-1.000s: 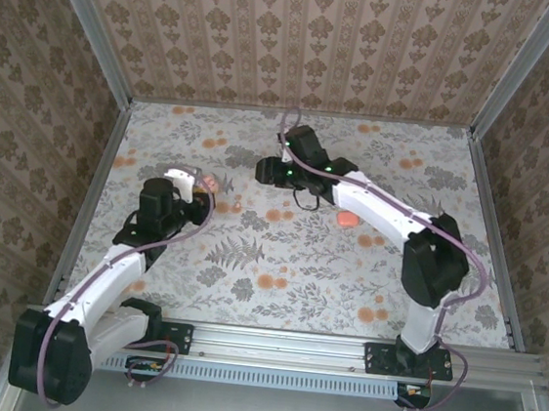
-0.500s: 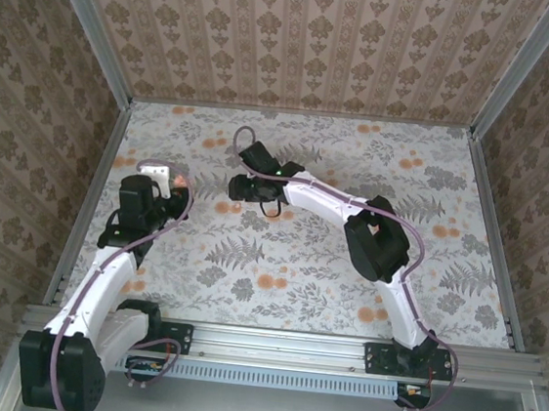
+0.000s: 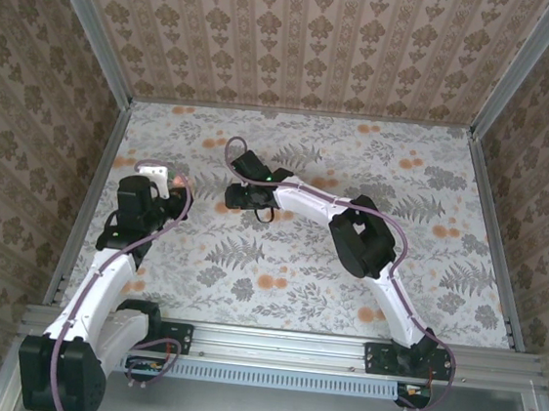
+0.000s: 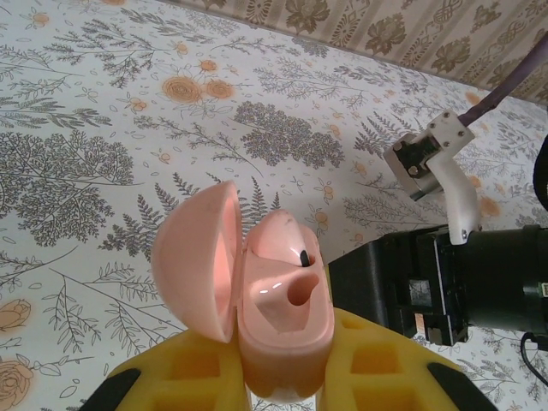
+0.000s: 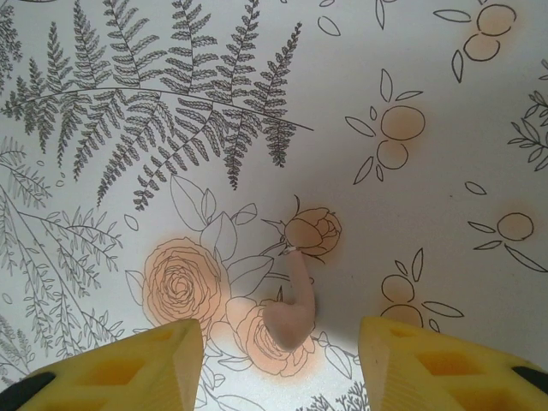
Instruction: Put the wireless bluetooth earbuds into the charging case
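left gripper (image 4: 287,366) clamps open case (image 4: 276,300). right gripper (image 5: 281,341) half open, empty, straddles earbud (image 5: 292,310) lying on table (image 5: 428,128). we drop straight, centre it between fingers (image 5: 145,360), close gently so it doesn't skid.

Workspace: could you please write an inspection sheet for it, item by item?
Surface: floral cloth, lying flat.
Job's things: charging case open, seated earbud apparently in one socket; loose earbud lying on the cloth.
Clutter: nothing seen.
Grippers: left gripper shut on the charging case; right gripper open, one finger on either side of the loose earbud.
Cables: purple cable running along each arm.
Surroundings: patterned walls, metal frame.
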You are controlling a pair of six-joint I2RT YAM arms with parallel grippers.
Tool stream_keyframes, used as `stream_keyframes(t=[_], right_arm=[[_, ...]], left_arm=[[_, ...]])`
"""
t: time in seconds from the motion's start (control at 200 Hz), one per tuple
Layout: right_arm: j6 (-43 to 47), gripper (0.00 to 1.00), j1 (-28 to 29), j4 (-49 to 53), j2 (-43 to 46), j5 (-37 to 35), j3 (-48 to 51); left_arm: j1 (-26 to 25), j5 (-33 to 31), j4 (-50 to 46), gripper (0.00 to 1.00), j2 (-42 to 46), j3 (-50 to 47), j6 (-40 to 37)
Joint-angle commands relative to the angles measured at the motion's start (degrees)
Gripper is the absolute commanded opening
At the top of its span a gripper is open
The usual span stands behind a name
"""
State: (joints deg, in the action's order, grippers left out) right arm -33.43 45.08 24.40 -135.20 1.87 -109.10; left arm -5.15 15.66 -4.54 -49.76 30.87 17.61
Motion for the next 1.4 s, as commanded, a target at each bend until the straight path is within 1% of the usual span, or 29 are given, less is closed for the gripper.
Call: stream_keyframes(t=[0.0,0.445,0.685,1.165,1.33,1.395], right_arm=[[0.5,0.50,0.5,-0.3,-2.1,-0.3,-2.1],[2.4,0.35,0.9,1.1,-4.8,-1.1,-3.8],[4.4,0.28,1.8,2.8,-2.7,-2.7,-1.9],[4.1,0.24,2.3,-3.0,8.0,-4.4,12.7],[5.2,0.24,2.5,-5.4,13.9,-3.7,20.6],[6.3,0.24,2.5,-6.6,16.9,-2.3,24.6]], left_arm=[[0.4,0.9,0.5,0.11,0.9,1.0,0.5],[0.5,1.4,0.5,0.11,1.1,0.4,0.8],[0.5,1.4,0.3,0.11,1.4,-0.1,0.9],[0.5,1.9,0.3,0.11,2.7,-1.5,1.4],[0.5,2.4,0.5,0.11,2.8,-2.0,1.4],[0.4,2.4,0.8,0.11,2.7,-2.0,1.5]])
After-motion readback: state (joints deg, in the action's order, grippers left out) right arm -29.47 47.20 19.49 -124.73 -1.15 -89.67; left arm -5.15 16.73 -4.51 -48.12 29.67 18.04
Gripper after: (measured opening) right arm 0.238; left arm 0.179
